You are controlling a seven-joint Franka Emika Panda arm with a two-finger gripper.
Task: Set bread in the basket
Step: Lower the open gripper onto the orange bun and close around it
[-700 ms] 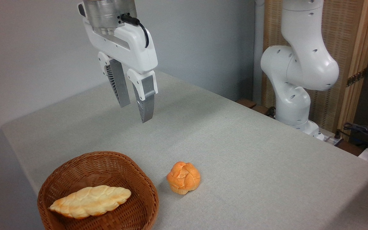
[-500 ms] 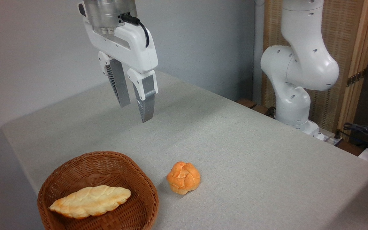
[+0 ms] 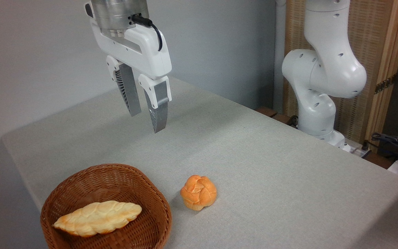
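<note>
The bread (image 3: 198, 192), a small round orange-golden bun with a knotted top, sits on the grey table just right of the basket. The basket (image 3: 150, 193) is round, brown and woven, at the front left of the table. My gripper (image 3: 147, 122) hangs high above the table, behind and above both the bun and the basket. Its two grey ribbed fingers (image 3: 160, 114) point down with a gap between them, open and holding nothing.
A long pale braided loaf (image 3: 97, 218) lies inside the basket. The white arm base (image 3: 320, 86) stands at the table's right rear edge. Cables (image 3: 392, 140) lie at the far right. The table (image 3: 271, 180) is covered with grey cloth.
The gripper has not moved; the bun, the basket and the loaf have not moved.
</note>
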